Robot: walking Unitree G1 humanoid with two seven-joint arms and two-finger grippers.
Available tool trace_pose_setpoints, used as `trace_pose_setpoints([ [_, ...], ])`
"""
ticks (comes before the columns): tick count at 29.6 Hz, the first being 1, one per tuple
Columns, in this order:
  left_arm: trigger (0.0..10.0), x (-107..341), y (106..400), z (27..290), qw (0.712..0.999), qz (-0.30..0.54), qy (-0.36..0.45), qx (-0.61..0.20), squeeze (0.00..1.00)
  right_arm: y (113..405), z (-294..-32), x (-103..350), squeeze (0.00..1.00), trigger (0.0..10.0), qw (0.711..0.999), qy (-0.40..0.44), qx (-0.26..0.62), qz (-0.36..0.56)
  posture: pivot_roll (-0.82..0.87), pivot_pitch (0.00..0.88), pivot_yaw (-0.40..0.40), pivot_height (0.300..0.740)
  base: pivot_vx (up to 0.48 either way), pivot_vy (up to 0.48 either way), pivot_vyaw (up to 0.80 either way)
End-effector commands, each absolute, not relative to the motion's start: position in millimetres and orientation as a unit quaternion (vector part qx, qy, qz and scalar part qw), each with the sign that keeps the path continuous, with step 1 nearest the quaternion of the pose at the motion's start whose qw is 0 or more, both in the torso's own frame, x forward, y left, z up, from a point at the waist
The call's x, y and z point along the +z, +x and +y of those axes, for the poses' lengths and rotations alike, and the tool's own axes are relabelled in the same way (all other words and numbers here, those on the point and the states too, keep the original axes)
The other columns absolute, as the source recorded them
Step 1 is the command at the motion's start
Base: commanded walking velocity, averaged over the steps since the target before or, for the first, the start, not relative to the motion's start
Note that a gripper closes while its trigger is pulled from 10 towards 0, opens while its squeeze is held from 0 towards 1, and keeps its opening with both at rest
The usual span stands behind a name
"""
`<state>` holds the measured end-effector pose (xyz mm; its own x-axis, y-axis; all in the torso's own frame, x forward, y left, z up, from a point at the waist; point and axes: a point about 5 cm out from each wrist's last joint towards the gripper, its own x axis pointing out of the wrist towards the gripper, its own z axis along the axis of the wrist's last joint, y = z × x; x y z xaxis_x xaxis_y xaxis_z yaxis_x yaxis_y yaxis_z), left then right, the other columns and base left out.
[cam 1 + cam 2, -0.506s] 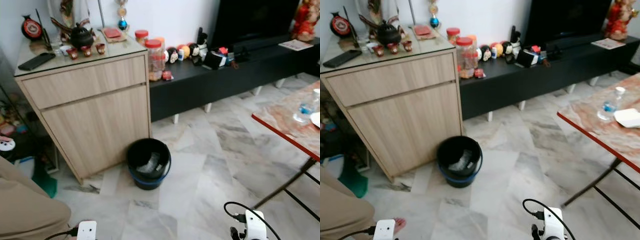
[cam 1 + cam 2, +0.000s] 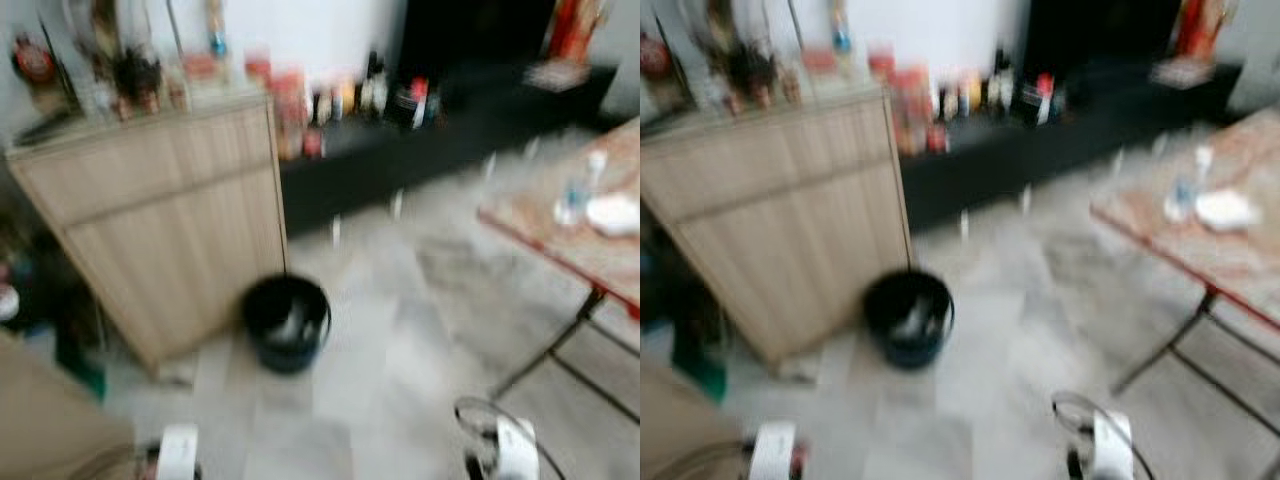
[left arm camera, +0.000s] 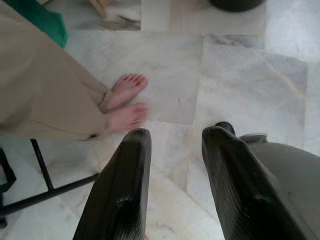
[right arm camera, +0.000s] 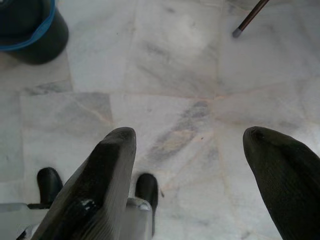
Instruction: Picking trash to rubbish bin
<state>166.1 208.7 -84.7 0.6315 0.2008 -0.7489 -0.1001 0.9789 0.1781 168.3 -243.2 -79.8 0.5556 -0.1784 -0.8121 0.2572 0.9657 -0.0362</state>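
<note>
Head views badly blurred, probably mid-walk or mid-turn. Rubbish bin (image 2: 288, 322) on the marble floor (image 4: 175, 90), black with a blue band, just beside the front corner of a wooden cabinet (image 2: 170, 220); something pale and crumpled already inside. Nearest candidates for trash on the red-edged surface (image 2: 560, 250) at the robot's right: a small clear bottle (image 2: 573, 200) and a flat white item (image 2: 612, 213) close beside it, too smeared to identify.

Bottle likely light, thin-walled and a bit slick, prone to denting or squirting out under a hard squeeze; best taken across the middle of the body, gently. White item probably soft or flimsy, better pinched at an edge.

Left pincer (image 3: 172, 145) released, fingers parted and pointing down at bare floor, grasping nothing; a person's bare feet (image 3: 125, 102) and beige trouser leg (image 3: 45, 85) near it. Right pincer (image 4: 190, 137) spread wider, likewise empty, aimed at the floor with the bin at the view's far corner and a thin leg of the surface (image 4: 250, 17) beyond. Both arms low at the robot's sides, wrists just inside the bottom edge of the head views.
</note>
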Motion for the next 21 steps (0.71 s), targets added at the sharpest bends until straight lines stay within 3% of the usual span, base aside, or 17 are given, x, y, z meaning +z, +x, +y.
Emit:
trace_pose_setpoints([
  [1,10.0,-84,167,211,0.900,0.424,0.065,0.078,0.00,168,-239,-81,0.00,10.0,0.884,0.054,-0.124,0.447,-0.01,0.022,0.022,0.740,0.000,0.000,0.00],
  [7,10.0,-84,166,215,0.899,0.425,0.073,0.074,0.00,171,-228,-82,0.00,10.0,0.889,0.060,-0.114,0.440,0.02,0.021,0.034,0.740,0.000,0.000,0.00],
  [21,10.0,-69,173,258,0.901,0.409,0.110,0.095,0.00,181,-189,-83,0.00,10.0,0.897,0.088,-0.090,0.423,0.06,0.020,0.138,0.740,0.000,0.000,-0.78],
])
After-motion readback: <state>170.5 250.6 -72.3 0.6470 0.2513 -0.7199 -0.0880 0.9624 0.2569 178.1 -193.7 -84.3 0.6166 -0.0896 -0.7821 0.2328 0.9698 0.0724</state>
